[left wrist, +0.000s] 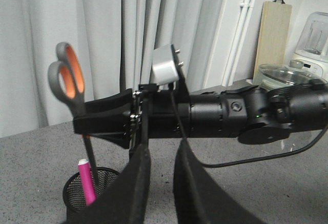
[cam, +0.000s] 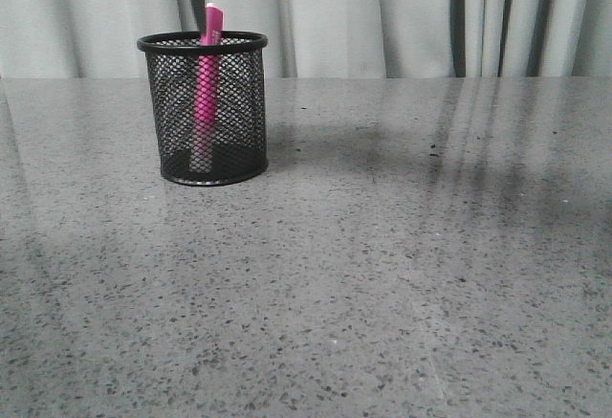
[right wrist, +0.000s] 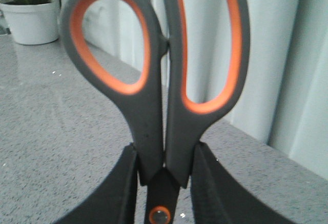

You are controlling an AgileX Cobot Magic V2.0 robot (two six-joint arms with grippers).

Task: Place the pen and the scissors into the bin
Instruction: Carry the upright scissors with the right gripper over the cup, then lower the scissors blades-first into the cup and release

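We see the right gripper [left wrist: 105, 116] reaching level above the bin [left wrist: 95, 190], jaws clamped on the scissors [left wrist: 72, 83], which hang blades down with grey, orange-lined handles uppermost. The left gripper [left wrist: 160, 183] shows its fingers slightly apart, holding nothing. The pink pen [cam: 207, 78] stands inside the black mesh bin on the table [cam: 382, 275].

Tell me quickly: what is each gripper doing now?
Left gripper: open, holding nothing.
Right gripper: shut on the scissors, handles up, above the mesh pencil cup.
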